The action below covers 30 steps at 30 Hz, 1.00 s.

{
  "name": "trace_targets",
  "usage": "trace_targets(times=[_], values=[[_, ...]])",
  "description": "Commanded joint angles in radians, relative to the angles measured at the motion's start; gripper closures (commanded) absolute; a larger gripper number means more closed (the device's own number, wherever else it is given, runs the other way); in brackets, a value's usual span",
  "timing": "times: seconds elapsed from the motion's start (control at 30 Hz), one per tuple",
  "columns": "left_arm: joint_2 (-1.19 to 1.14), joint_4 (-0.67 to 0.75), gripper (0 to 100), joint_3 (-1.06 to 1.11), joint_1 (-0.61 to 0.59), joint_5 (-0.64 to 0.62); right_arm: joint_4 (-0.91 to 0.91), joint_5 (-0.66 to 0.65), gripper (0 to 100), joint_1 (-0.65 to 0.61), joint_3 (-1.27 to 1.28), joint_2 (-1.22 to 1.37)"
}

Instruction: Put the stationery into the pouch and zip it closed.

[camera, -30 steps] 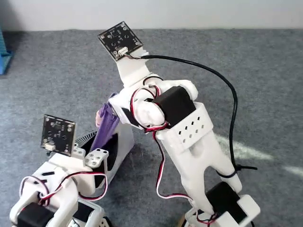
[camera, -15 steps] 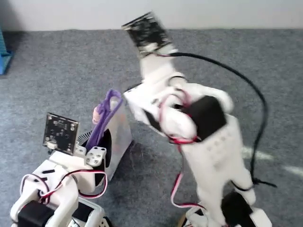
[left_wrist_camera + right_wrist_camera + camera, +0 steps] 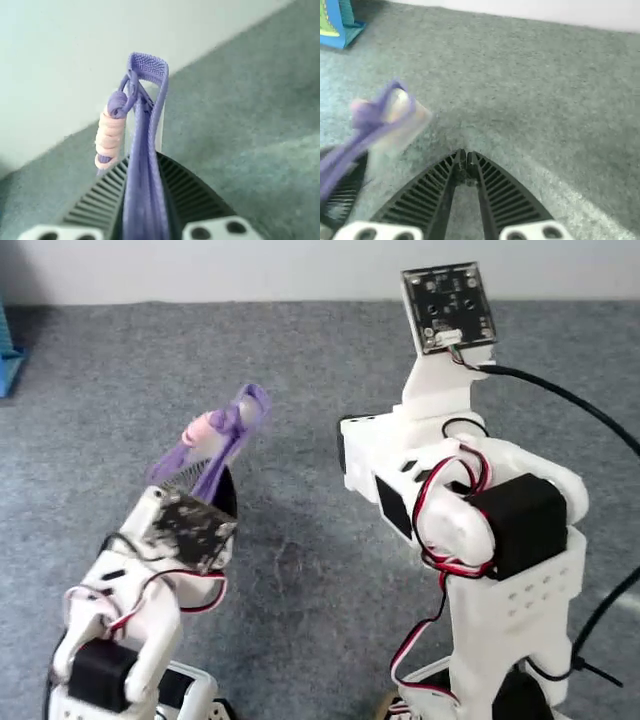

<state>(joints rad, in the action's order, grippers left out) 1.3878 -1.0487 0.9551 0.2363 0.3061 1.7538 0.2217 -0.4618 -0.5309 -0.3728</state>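
At the far left edge a blue box [image 3: 5,360] sits on the grey carpet [image 3: 300,360], well apart from the work and seemingly no part of it. Next comes the left gripper [image 3: 142,200], its ribbed jaws clamped tight on the top edge of the pouch [image 3: 146,145], which stands up out of them at a tilt. From the high view the pouch [image 3: 225,435] looks to be held up off the carpet rather than resting on it. The purple zip band runs pressed together from the jaws to the fabric loop at the far end. The pink beaded zip pull [image 3: 109,137] hangs beside that end, so my judgement is that the zip has been drawn fully along and the pouch is closed. What lies inside cannot be told, as the pouch's pale side is too blurred in the right wrist view to read. Further right the right gripper [image 3: 465,162] is held out over the carpet, apart from the pouch, with its jaws brought together tip to tip and nothing between them. The filling and zipping look done, and what seems left is to set the pouch down and let it go.
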Motion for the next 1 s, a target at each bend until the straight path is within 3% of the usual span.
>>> trace_targets(times=[0.0,0.13,0.3,0.43,0.57,0.73,0.97], values=[[0.017,0.041,99,0.05,0.046,0.015,0.041,0.048,98.8,0.012,-0.015,-0.004],[0.017,0.04,99,0.134,0.118,0.012,0.041,0.083,95.7,0.005,-0.015,0.021],[0.017,-0.02,99,0.196,0.233,-0.051,0.042,0.061,77.7,0.005,-0.015,0.097],[0.017,-0.083,99,0.193,0.334,-0.175,0.042,0.0,82.3,0.001,-0.015,0.173],[0.017,-0.084,99,0.196,0.359,-0.252,0.044,-0.051,85.7,-0.018,-0.015,0.226],[0.017,-0.086,99,0.199,0.354,-0.262,0.044,-0.118,85.8,-0.071,0.086,0.248],[0.017,-0.08,99,0.199,0.354,-0.262,0.044,-0.114,85.8,-0.11,0.23,0.249]])
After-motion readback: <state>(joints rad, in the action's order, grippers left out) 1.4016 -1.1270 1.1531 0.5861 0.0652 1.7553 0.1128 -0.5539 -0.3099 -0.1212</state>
